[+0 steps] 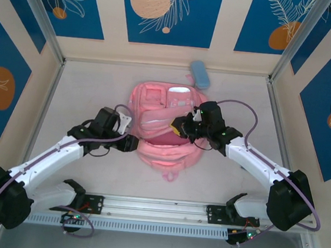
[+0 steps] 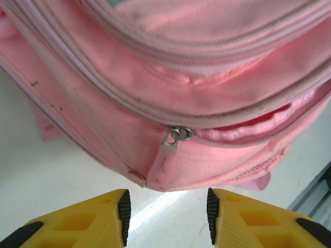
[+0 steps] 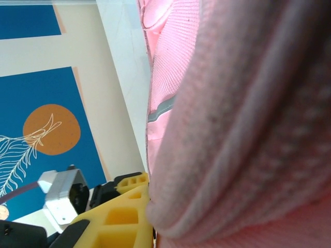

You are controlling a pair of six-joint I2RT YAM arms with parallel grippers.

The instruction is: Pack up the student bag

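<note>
Left wrist showed your left gripper (image 2: 168,213) parted, empty, just short of the zip pull (image 2: 170,143); your right gripper (image 1: 180,127) pinched the backpack (image 1: 155,108), lying mid-table (image 1: 92,87). You needed to centre that pull between the fingers before closing

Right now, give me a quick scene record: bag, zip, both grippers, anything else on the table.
bag: student bag, pink, lies mid-table between the two arms
zip: partly open, darker lining showing; zipper pull hangs in front of the left gripper
left gripper: jaws apart, empty, just short of the bag's edge
right gripper: jaws closed on bag fabric at the edge of the opening
other: pencil case, light blue, at the far side of the table just beyond the bag
</note>
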